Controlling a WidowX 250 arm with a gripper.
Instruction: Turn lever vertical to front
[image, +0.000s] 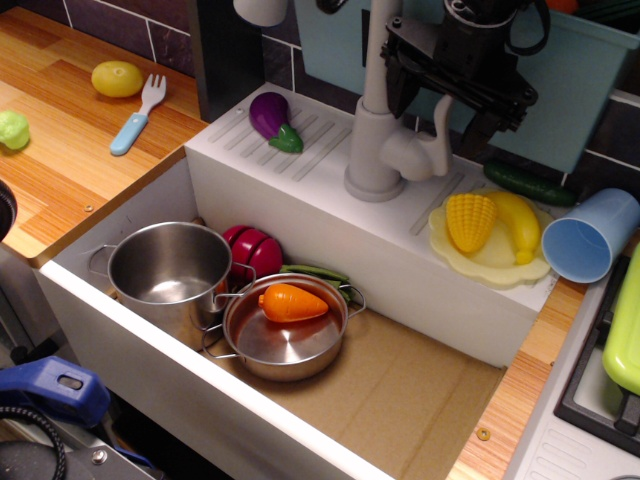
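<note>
The pale grey-white lever (441, 128) stands upright on the stubby side barrel (406, 156) of the toy tap, right of the taller spout column (376, 95). My black gripper (438, 122) hangs over the tap from above. It is open, with one finger (397, 92) left of the lever and the other finger (479, 138) right of it. The lever's upper part rises between them. I cannot tell whether a finger touches it.
A purple eggplant (270, 118) lies on the white ledge (300, 175). A yellow plate (495, 262) holds corn and a banana. A cucumber (525, 184) and a blue cup (585, 235) are to the right. Pots (170, 265) sit in the sink below.
</note>
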